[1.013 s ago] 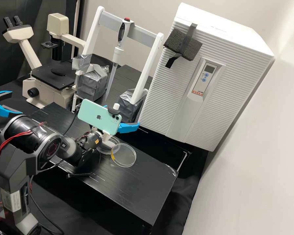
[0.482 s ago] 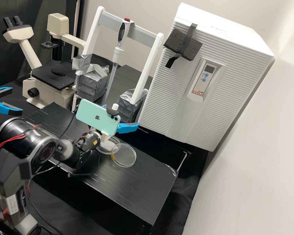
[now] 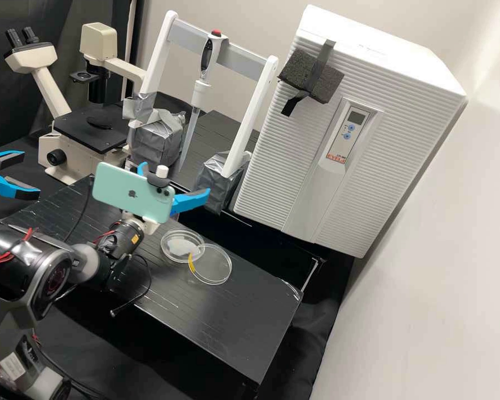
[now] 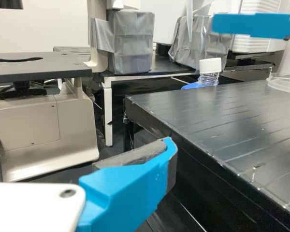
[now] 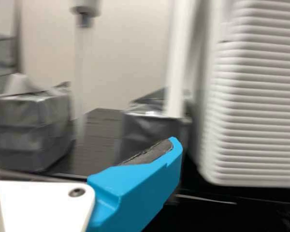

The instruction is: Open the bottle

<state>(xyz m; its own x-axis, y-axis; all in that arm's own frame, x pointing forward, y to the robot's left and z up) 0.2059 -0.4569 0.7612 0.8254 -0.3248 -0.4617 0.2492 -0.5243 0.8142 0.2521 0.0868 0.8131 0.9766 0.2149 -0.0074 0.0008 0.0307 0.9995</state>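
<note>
Readable marks are few. The white ribbed machine (image 3: 316,183), at 2 o'clock from the platform, has a control panel (image 3: 347,133) with a small grey screen, two round blue buttons and a strip of red print. The mint phone (image 3: 129,191) mounted on the right wrist bears one small logo on its back. The right arm (image 3: 33,266) rises from the 7 o'clock corner of the high view, its forearm running toward 2 o'clock. The right gripper (image 3: 175,180) hangs over the far-left part of the black ribbed platform (image 3: 233,316), open near the one bottle (image 3: 162,172). Its two blue fingers (image 3: 191,199) stand apart with nothing between them, and the phone clamp's white knob (image 4: 210,65) stands upright above. The bottle is thus at 11 o'clock from the two petri dishes (image 3: 210,265), which overlap on the platform. The left gripper (image 3: 31,175) comes in at the 9 o'clock edge and points toward 3 o'clock, spread wide with nothing in it. One pipette (image 3: 197,94) hangs at 12 o'clock on a white stand (image 3: 244,61) whose legs are set in two grey taped blocks (image 3: 155,139). One microscope (image 3: 78,139) sits at 10 o'clock. One black foam block (image 3: 311,72) is strapped on top of the machine.
</note>
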